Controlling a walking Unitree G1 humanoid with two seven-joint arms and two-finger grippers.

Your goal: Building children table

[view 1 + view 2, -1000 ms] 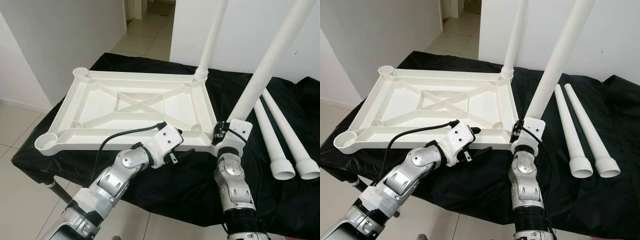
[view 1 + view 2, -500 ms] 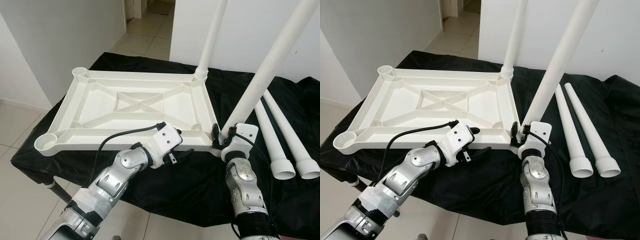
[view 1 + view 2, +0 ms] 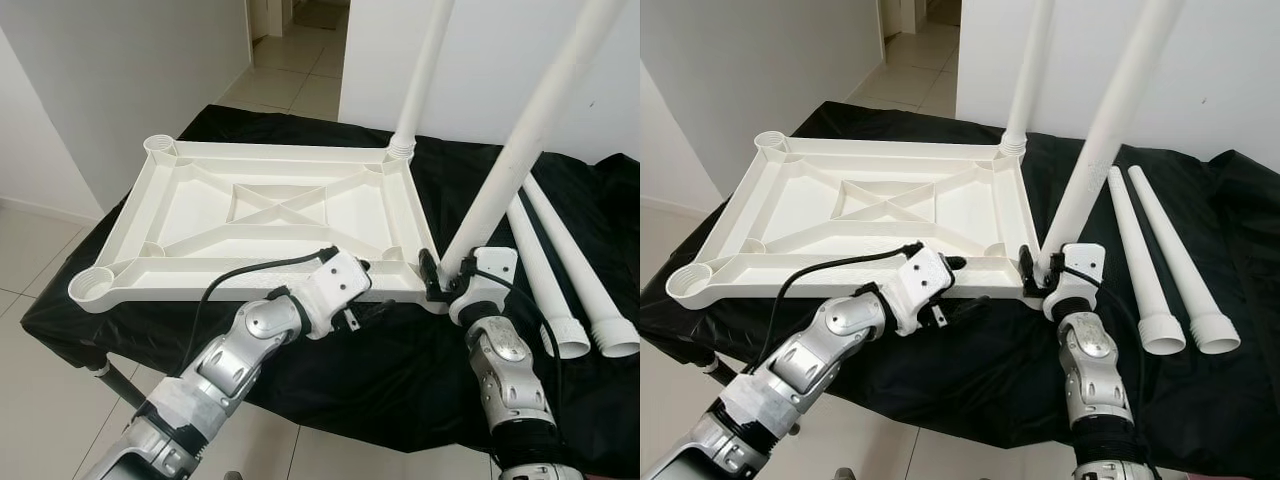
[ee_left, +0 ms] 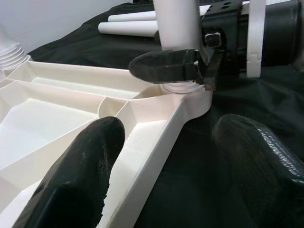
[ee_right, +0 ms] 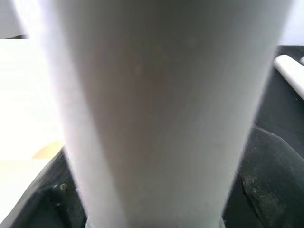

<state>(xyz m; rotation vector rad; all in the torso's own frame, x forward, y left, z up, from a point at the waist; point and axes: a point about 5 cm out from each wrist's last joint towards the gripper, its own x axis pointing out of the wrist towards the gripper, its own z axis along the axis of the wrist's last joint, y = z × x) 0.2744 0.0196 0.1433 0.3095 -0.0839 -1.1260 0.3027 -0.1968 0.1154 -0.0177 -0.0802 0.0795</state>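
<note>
The white table top (image 3: 190,215) lies upside down on the black-covered table. One white leg (image 3: 425,70) stands upright in its far right corner socket. My right gripper (image 3: 447,276) is shut on a second leg (image 3: 520,150) near its base, at the near right corner socket (image 4: 183,88); this leg leans to the right. In the right wrist view the leg (image 5: 156,109) sits between the fingers. My left gripper (image 3: 368,290) is open and straddles the top's near rim (image 4: 156,137), one finger (image 4: 80,175) inside it and one outside.
Two loose white legs (image 3: 548,285) (image 3: 585,270) lie side by side on the black cloth (image 3: 380,370) at the right. Open sockets sit at the near left corner (image 3: 92,285) and far left corner (image 3: 160,145). Tiled floor lies left of and behind the table.
My right wrist has turned, with the leg's base staying at the near right corner. The left gripper has edged a little to the right along the rim.
</note>
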